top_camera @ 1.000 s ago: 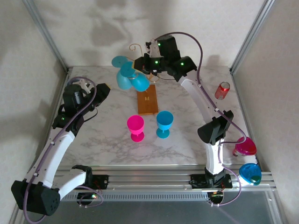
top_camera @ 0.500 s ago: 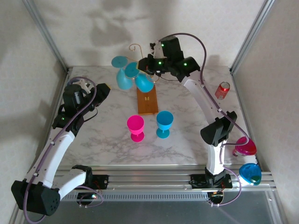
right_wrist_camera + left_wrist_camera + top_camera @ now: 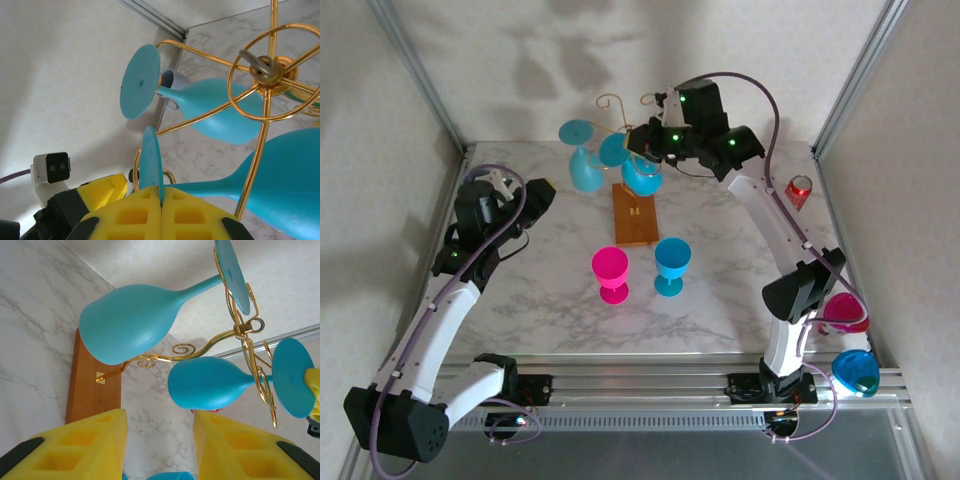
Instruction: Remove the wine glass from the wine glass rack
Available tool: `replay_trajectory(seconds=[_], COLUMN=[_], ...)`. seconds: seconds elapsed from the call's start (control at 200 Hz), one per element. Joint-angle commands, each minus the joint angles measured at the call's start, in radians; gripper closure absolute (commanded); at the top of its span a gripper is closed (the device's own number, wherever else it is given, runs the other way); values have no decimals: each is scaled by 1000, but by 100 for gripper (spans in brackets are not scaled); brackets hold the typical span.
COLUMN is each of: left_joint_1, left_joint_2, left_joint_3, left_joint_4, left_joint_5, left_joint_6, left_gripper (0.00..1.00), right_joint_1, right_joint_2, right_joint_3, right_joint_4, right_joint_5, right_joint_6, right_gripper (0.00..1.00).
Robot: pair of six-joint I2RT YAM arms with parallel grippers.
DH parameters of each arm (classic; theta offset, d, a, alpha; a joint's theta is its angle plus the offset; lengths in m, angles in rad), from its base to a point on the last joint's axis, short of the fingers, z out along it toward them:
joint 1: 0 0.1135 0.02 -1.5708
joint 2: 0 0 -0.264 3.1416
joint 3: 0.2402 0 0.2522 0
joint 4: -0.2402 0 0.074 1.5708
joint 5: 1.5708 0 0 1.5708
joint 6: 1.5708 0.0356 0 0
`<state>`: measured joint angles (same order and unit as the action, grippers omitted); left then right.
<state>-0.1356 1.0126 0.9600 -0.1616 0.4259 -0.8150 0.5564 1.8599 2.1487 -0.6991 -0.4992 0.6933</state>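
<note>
The wine glass rack (image 3: 620, 108) is thin gold wire on an orange-brown wooden base (image 3: 635, 218). My right gripper (image 3: 632, 144) is shut on the flat foot (image 3: 151, 160) of a blue wine glass (image 3: 642, 178), which hangs bowl-down beside the rack's stem. Its foot lies close against a gold scroll arm (image 3: 134, 165). A second blue glass (image 3: 585, 170) hangs on the rack's left side. My left gripper (image 3: 536, 194) stands open, left of the rack. In its wrist view both glasses (image 3: 130, 322) (image 3: 210, 382) lie beyond its empty fingers (image 3: 85, 450).
An upright pink glass (image 3: 610, 272) and an upright blue glass (image 3: 672, 265) stand in front of the wooden base. A red can (image 3: 797, 192) stands at the right. A pink cup (image 3: 845, 315) and a blue cup (image 3: 855, 372) sit beyond the table's right front corner.
My right gripper has moved to the right with the blue glass, drawing its foot and bowl away from the second glass. The left arm has not moved.
</note>
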Motion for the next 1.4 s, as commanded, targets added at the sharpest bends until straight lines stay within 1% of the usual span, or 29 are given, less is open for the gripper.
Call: replay_trajectory(seconds=[0.0, 0.345, 0.706, 1.031, 1.221, 1.397], left_joint_1=[10, 10, 10, 10, 10, 9], left_joint_2=[-34, -53, -85, -134, -168, -207], left_joint_3=[-4, -12, -10, -20, -22, -14], left_joint_4=[-13, -22, -52, -113, -179, -272], left_joint_5=[-11, -12, -12, -30, -22, -14], left_joint_6=[-5, -15, -23, -12, -2, 24], left_gripper=[61, 61, 61, 61, 61, 61], right_joint_1=[-10, -7, 2, 38, 80, 141], right_joint_2=[-60, -116, -214, -299, -355, -382], right_joint_3=[-37, -166, -265, -345, -397, -440], right_joint_4=[64, 141, 130, 109, 87, 62], right_joint_5=[-22, -137, -137, -124, -91, -48], right_joint_6=[-3, 63, 35, -19, -90, -173], right_gripper=[100, 100, 100, 100, 100, 100])
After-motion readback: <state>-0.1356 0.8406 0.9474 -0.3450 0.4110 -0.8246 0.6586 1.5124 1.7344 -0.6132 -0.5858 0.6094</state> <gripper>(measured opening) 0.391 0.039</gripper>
